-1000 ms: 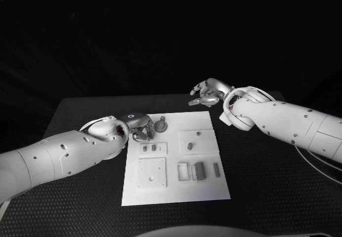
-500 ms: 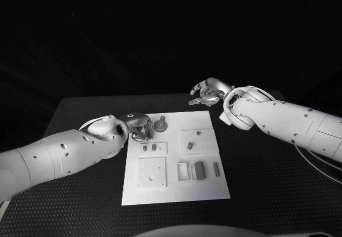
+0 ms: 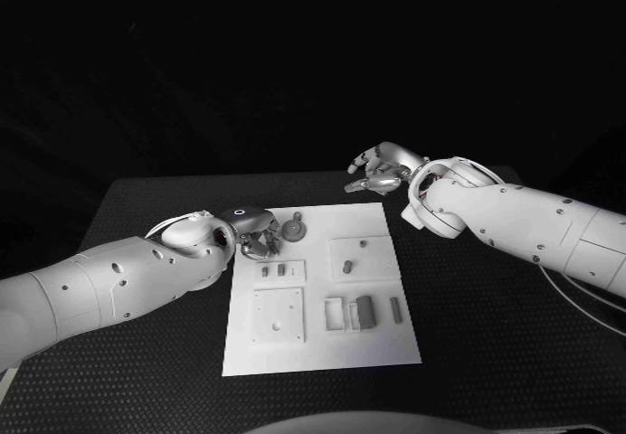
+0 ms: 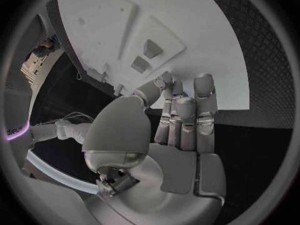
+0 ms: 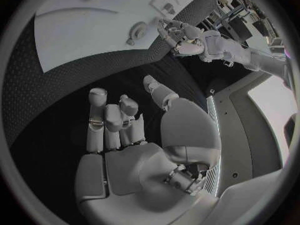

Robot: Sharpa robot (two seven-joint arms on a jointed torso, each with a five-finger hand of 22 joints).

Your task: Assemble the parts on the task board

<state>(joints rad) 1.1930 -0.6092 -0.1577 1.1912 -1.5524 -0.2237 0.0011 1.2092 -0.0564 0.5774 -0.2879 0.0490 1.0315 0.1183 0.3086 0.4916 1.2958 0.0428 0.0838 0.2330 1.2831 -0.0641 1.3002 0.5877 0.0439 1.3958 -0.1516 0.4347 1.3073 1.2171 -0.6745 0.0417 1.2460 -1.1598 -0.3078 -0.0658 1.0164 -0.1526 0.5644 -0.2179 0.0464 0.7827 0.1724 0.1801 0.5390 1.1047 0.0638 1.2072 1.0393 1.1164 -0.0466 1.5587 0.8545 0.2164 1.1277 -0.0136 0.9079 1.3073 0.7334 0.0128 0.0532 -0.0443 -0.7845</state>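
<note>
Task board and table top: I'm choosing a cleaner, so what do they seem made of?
The task board looks like matte white plastic: smooth, evenly pale, with moulded raised panels and recesses. The table seems covered in black textured rubber or woven mat, showing a fine dotted grain; which one I cannot tell.

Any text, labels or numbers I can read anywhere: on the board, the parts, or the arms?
None. The task board is plain white with no print. The parts carry no visible markings. The left hand has a small ring mark on its back, a sign rather than text. The right hand shows no lettering.
</note>
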